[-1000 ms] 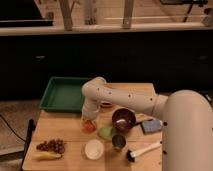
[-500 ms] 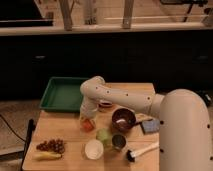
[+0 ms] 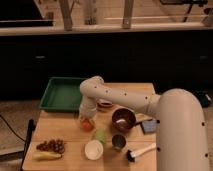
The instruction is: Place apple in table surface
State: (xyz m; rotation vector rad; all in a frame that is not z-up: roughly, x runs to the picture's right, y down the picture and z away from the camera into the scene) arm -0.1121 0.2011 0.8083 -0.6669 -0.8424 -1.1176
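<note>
Can't tell hand's (image 3: 86, 118) grip on small round orange-red apple (image 3: 88, 125), down on light-brown wooden surface (image 3: 59, 127), roughly same spot as earlier.

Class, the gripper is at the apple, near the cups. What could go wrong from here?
1. The apple sits just under the gripper. It is round, so once released it may roll across the table into the green cup.
2. The bowl is close beside the arm, so a sideways withdrawal might knock it.

High downward view, jaws above table surface (image 3: 57, 129)
</note>
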